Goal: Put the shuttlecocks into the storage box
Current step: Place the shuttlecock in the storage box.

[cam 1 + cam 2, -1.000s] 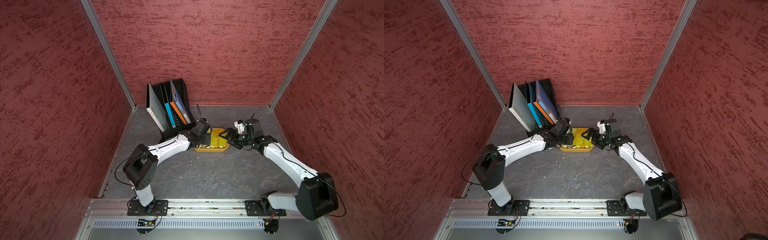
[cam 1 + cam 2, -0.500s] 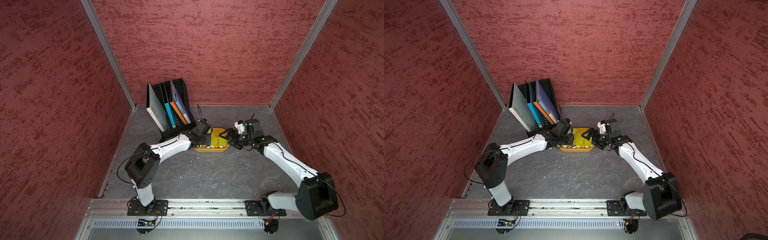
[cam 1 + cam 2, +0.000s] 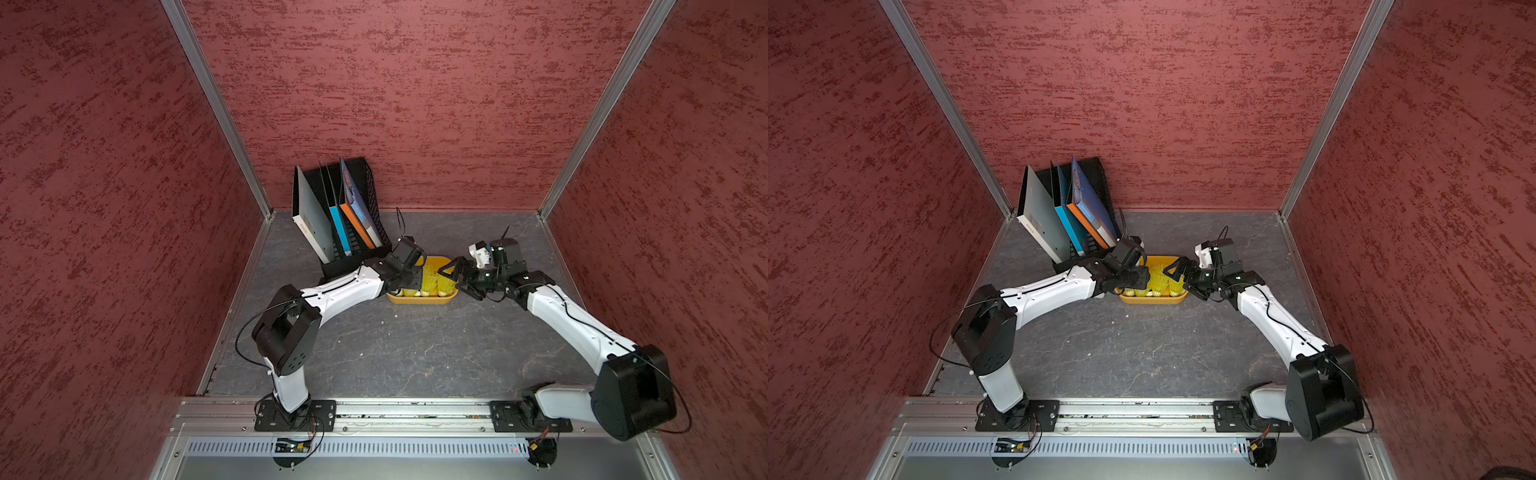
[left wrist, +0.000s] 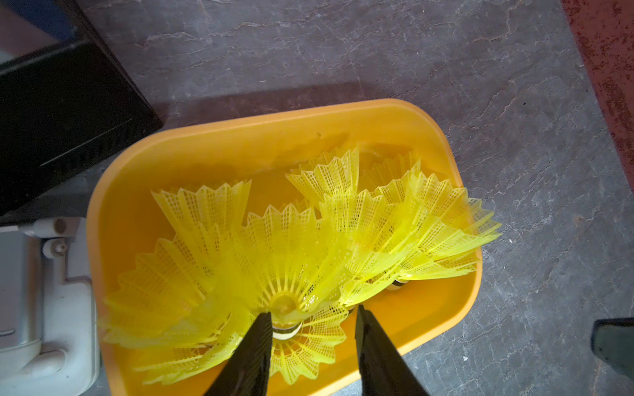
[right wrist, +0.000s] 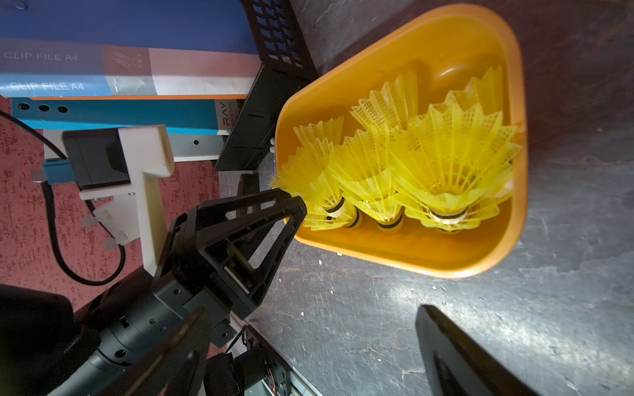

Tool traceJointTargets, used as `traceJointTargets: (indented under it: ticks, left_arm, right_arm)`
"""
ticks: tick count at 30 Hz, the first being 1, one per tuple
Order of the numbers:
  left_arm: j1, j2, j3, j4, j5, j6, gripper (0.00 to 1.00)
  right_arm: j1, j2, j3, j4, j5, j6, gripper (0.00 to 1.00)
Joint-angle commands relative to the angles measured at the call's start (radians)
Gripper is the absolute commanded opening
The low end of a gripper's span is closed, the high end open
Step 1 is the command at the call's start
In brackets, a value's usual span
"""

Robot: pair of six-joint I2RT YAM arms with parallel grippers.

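Tabletop (image 3: 395, 353) looks veined grey between red walls (image 3: 415, 104); left hand (image 4: 312, 313) and right hand (image 3: 456, 279) both gape by storage box (image 3: 419, 299).

Neon-yellow shuttlecocks (image 4: 291, 240) clustered in the orange storage box (image 4: 223, 151) — skirts overlapping, white tips toward one wall.

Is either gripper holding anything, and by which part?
Nothing is held. The left gripper stands open astride the white tip of a yellow plastic shuttlecock in the orange storage box; the right gripper is open.
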Motion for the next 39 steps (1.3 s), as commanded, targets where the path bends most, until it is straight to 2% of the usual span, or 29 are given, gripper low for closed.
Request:
traceJointTargets:
  ticks: [1,5,16,23,25,26,33,39]
  left_arm:
    - [-0.001,0.002,0.018,-0.005,-0.015,0.001,0.43]
    - [-0.008,-0.012,0.023,-0.006,-0.024,0.006,0.45]
    - [-0.031,-0.078,0.011,-0.043,-0.050,-0.008,0.65]
    - [-0.034,-0.173,-0.033,-0.050,-0.070,-0.036,0.84]
    - [-0.033,-0.203,-0.047,-0.053,-0.079,-0.045,0.92]
    - [-0.033,-0.220,-0.053,-0.053,-0.085,-0.048,1.00]
    - [-0.004,-0.348,-0.094,-0.089,-0.069,-0.074,1.00]
    - [0.098,-0.506,-0.181,-0.120,0.026,-0.104,1.00]
  right_arm:
    - [-0.006,-0.002,0.021,0.002,-0.002,-0.002,0.95]
    - [-0.006,-0.006,0.018,-0.002,0.003,-0.004,0.95]
    - [-0.006,-0.019,0.029,-0.075,0.071,-0.041,0.96]
    - [-0.007,-0.052,0.052,-0.156,0.175,-0.091,0.97]
    - [-0.007,-0.066,0.054,-0.167,0.199,-0.101,0.98]
    - [-0.006,-0.072,0.057,-0.173,0.211,-0.105,0.98]
    - [-0.006,-0.095,0.105,-0.243,0.291,-0.160,0.99]
    - [-0.006,-0.105,0.147,-0.307,0.353,-0.223,0.98]
